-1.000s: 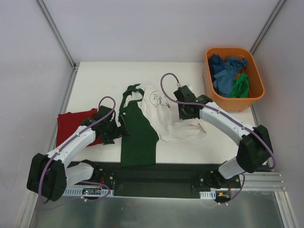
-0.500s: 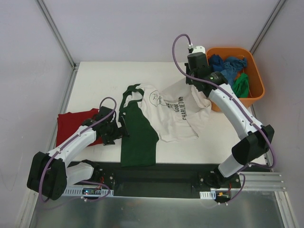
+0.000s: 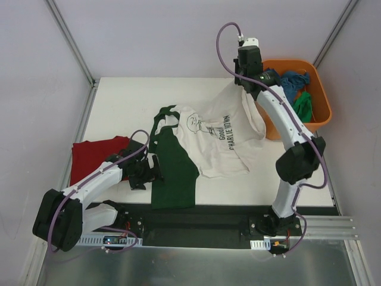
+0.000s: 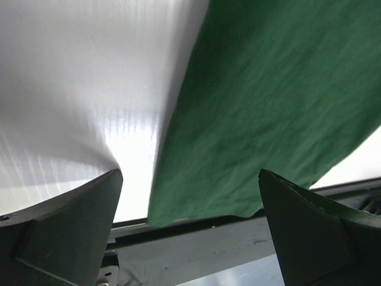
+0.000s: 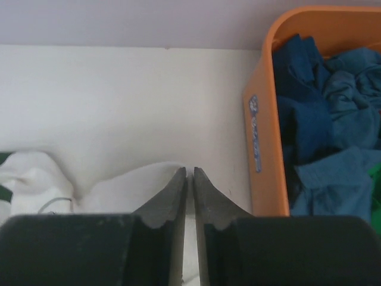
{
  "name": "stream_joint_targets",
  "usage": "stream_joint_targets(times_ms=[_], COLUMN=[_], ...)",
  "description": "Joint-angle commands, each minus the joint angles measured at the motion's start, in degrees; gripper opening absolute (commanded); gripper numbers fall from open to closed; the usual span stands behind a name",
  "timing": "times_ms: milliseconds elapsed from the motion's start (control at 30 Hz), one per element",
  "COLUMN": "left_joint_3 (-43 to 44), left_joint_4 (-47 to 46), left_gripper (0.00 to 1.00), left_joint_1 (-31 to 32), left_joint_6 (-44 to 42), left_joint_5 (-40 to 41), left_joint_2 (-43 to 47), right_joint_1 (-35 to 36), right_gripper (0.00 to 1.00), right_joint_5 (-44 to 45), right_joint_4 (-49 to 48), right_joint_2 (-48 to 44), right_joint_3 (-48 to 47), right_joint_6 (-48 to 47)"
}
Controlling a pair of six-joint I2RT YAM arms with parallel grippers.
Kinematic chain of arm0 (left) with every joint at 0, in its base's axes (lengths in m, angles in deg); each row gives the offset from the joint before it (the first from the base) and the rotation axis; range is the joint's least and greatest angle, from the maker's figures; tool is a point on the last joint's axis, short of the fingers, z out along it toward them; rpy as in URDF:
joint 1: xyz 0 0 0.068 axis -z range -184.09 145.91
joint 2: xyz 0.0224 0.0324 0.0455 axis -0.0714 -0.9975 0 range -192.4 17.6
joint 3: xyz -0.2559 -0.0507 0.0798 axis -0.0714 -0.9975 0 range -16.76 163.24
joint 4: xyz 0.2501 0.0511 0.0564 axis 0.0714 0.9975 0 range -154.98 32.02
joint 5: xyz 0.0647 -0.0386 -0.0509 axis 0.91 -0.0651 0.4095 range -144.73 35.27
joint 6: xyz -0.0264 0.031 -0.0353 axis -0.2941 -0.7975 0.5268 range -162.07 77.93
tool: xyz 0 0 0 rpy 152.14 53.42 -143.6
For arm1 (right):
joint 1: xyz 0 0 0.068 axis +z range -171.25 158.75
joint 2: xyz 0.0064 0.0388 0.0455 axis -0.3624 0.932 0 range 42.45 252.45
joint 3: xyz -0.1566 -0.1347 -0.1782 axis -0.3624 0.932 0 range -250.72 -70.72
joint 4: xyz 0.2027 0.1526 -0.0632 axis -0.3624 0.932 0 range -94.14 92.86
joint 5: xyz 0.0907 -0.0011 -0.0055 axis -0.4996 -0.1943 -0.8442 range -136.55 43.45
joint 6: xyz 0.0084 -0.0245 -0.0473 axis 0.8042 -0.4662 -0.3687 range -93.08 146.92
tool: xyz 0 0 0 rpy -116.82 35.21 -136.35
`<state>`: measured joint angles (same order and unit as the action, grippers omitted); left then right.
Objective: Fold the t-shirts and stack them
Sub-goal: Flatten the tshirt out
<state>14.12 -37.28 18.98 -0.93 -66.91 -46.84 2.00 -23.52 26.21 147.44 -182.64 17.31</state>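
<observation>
The white t-shirt [image 3: 220, 137] with black cartoon print and lettering lies mid-table, its dark green part [image 3: 174, 170] spread towards the front edge. My right gripper [image 3: 243, 83] is shut on the white shirt's hem and holds it raised at the back right; in the right wrist view white cloth [image 5: 119, 190] sits pinched between the closed fingers [image 5: 178, 190]. My left gripper [image 3: 150, 173] is open, low beside the left edge of the green cloth [image 4: 268, 101], holding nothing. The dark red t-shirt [image 3: 89, 156] lies flat at the left.
An orange tub [image 3: 318, 95] at the back right holds blue and green shirts [image 3: 286, 89]; it shows in the right wrist view [image 5: 262, 137] right of my fingers. The black base rail [image 3: 196, 217] runs along the table's front edge.
My right gripper has risen and moved back and right with the white shirt's hem, unfolding the shirt so its lettering shows. My left gripper has shifted slightly towards the table's front edge.
</observation>
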Motion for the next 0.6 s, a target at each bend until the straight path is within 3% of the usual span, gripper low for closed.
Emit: stream_joint_targets(times_ms=[0,33,133,333,433,567], left_joint_3=[-2.04,-3.00,-4.94,-8.81,-8.73,-5.92], left_joint_4=[0.25,0.25,0.33,0.33,0.25,0.16], left_gripper=[0.99,0.99,0.99,0.98,0.95,0.89], left_joint_1=[0.66,0.66,0.66,1.45,2.15,3.30], left_joint_6=[1.04,1.22,1.66,3.59,4.81,4.73], left_joint_5=[-3.28,-3.72,-5.30,-9.08,-7.42,-3.73], left_joint_2=[4.32,4.68,5.73,8.37,8.81,5.92], right_joint_1=[-1.45,-1.36,-1.27,-0.13,0.75,1.89], right_gripper=[0.21,0.52,0.97,0.97,0.97,0.97], right_joint_5=[-2.53,-4.11,-9.57,-12.39,-13.71,-17.48], right_joint_4=[5.14,6.55,3.33,0.50,-0.64,-2.39], right_joint_2=[9.00,9.18,3.15,-11.00,-18.38,-27.01], right_joint_3=[-11.63,-11.22,-3.87,11.50,18.73,35.57], right_joint_6=[0.81,1.16,2.13,2.49,4.06,7.67])
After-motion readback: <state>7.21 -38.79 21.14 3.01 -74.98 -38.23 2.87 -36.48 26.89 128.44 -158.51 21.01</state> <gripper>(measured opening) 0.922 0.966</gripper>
